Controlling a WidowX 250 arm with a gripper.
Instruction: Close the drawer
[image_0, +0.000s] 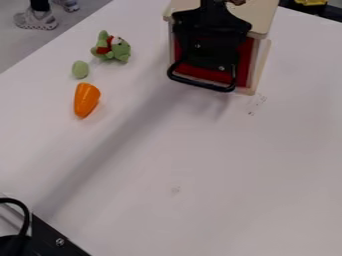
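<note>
At the top right of the camera view, the black gripper (208, 49) hangs in front of a small wooden cabinet (263, 22), covering much of its face. Behind it shows the red drawer front (246, 59), set between the cabinet's pale wooden sides. A black loop (200, 85) curves across the lower part of the red front, just below the gripper; whether it touches the gripper is unclear. The gripper hides enough of the drawer that I cannot tell exactly how far in it sits.
On the white table (200, 165), left of the cabinet, lie a green plush toy (119, 49), a green egg-shaped object (80, 69) and an orange carrot-like toy (85, 100). Black hardware with a curved cable (25, 215) occupies the lower left corner.
</note>
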